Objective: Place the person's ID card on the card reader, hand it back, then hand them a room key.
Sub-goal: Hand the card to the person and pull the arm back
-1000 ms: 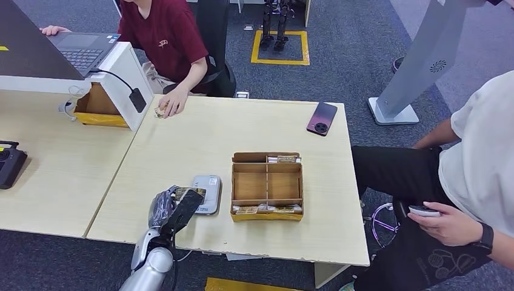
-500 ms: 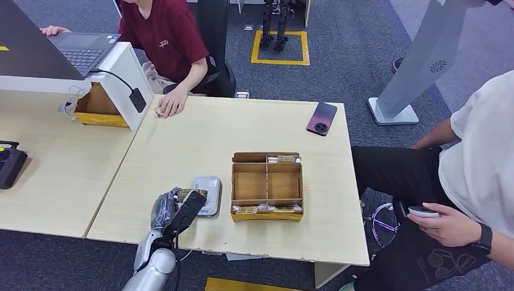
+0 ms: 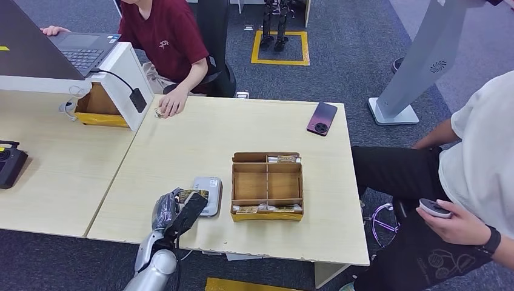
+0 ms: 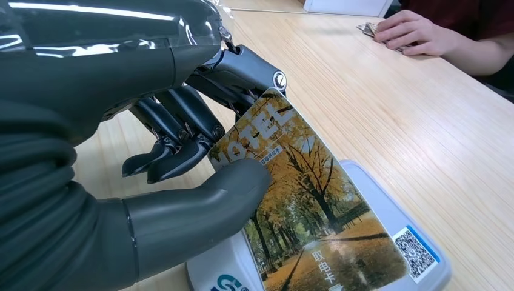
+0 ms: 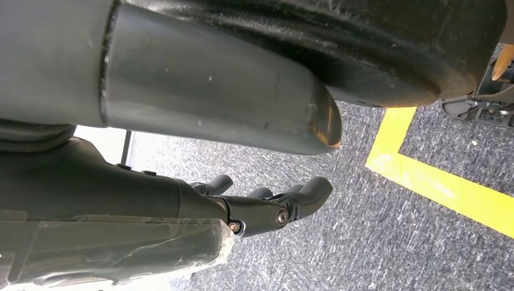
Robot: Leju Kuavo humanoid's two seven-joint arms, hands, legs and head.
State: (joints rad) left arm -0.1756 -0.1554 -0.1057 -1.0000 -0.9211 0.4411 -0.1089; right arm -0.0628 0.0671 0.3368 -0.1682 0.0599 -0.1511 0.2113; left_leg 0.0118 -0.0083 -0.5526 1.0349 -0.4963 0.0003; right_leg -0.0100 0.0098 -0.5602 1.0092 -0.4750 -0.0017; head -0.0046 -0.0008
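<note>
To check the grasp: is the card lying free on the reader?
No, the left hand pinches the card over the card reader.

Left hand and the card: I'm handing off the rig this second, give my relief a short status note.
Left hand: pinches the card between thumb and fingers, the card lying over the card reader at the table's near edge.
Right hand: hangs over the floor, holds nothing, fingers apart.
Done: card brought to the reader.
Left: hand the card back to the person, then take a room key, probably from the cardboard tray, and hand it over.
</note>
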